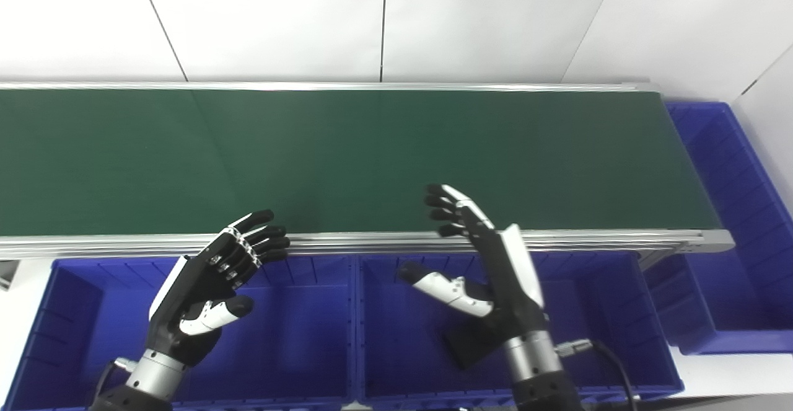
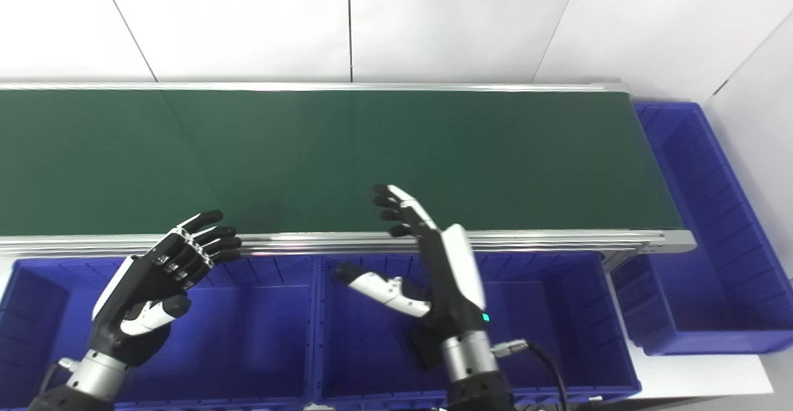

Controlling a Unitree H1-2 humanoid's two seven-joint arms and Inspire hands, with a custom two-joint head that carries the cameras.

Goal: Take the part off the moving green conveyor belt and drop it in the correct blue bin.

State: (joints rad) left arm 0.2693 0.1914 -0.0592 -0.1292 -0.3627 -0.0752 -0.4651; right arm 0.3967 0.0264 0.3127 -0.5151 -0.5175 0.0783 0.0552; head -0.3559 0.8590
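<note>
The green conveyor belt (image 1: 347, 157) runs across the view, and no part shows on it. My left hand (image 1: 214, 281) hovers open over the left blue bin (image 1: 297, 343), its fingertips near the belt's front rail. Over the middle blue bin (image 1: 595, 324), my right hand (image 1: 489, 262) is also open, with its fingers reaching past the rail above the belt's edge and its thumb spread to the left. Neither hand holds anything. A dark flat shape (image 1: 464, 343) lies in the middle bin under the right hand, partly hidden by the wrist.
A third blue bin (image 1: 737, 212) stands at the belt's right end, running front to back. The belt's silver front rail (image 1: 372, 240) separates it from the two front bins. White wall panels rise behind the belt. A cable (image 1: 610, 349) trails from the right wrist.
</note>
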